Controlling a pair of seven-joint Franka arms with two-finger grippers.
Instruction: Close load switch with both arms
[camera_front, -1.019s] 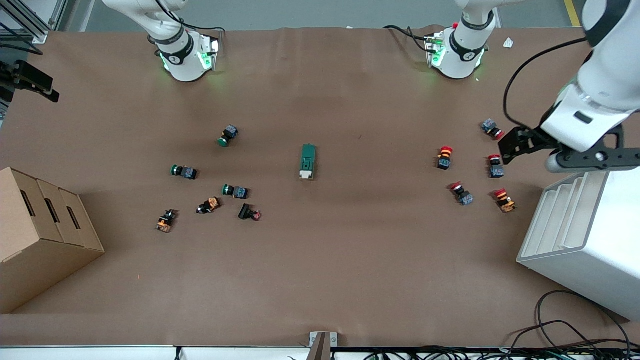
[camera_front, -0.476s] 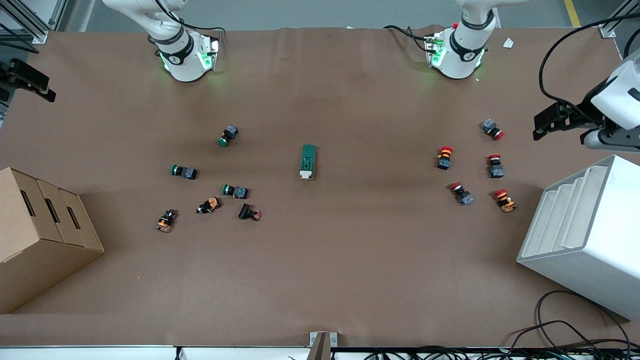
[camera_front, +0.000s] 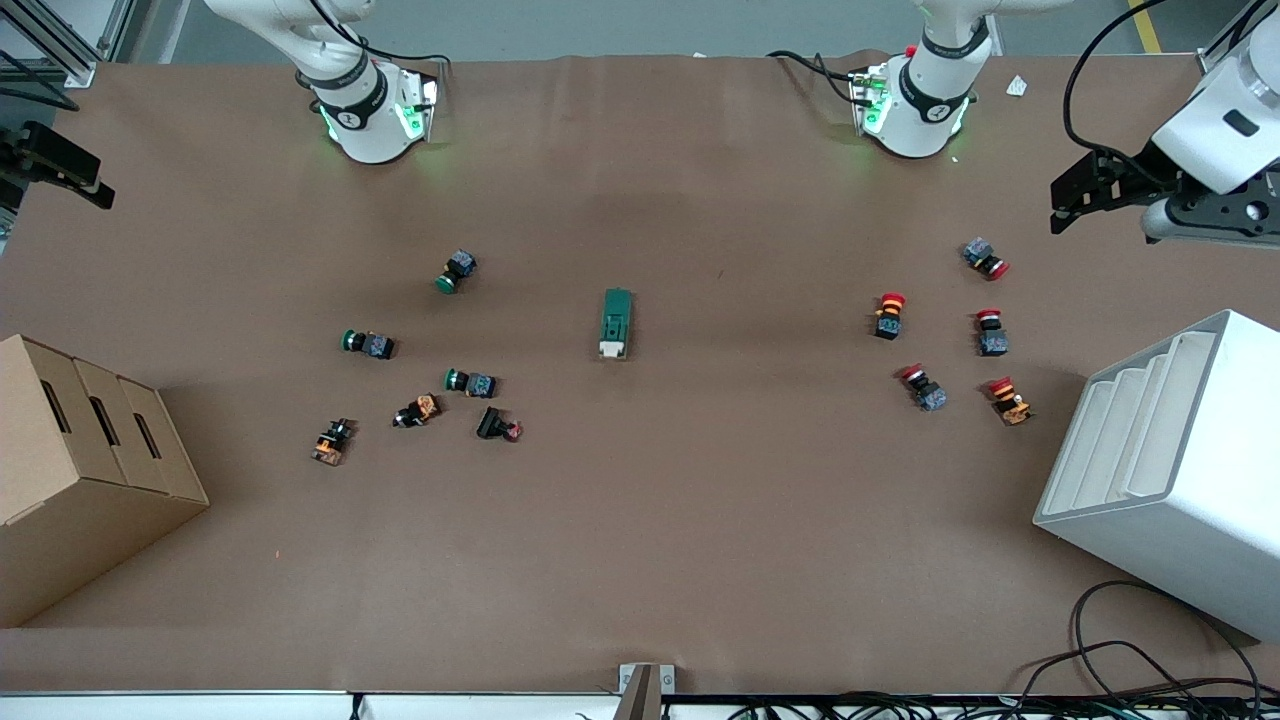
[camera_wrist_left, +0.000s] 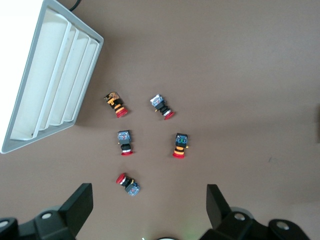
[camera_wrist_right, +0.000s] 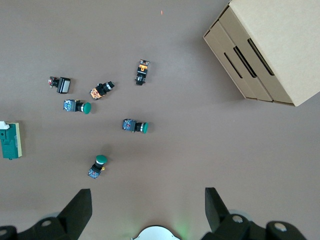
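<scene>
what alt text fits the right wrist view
The right gripper, fingers open, hangs over brown table scattered with small green-capped push-buttons. The dark-green rectangular load switch sits at the frame's edge, with a tan cardboard box in one corner.

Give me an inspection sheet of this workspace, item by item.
Surface: brown table cover, faint creases.
Job's thing: load switch lying mid-table, untouched.
Clutter: green-capped push-buttons toward the right arm's end; red-capped push-buttons toward the left arm's end.
Grippers: left gripper raised over the table's edge at the left arm's end, jaws open; right gripper raised at the table's edge at the right arm's end, jaws open.
Cables: black bundle at the table's near edge.
Surroundings: cardboard box; white slotted bin.
</scene>
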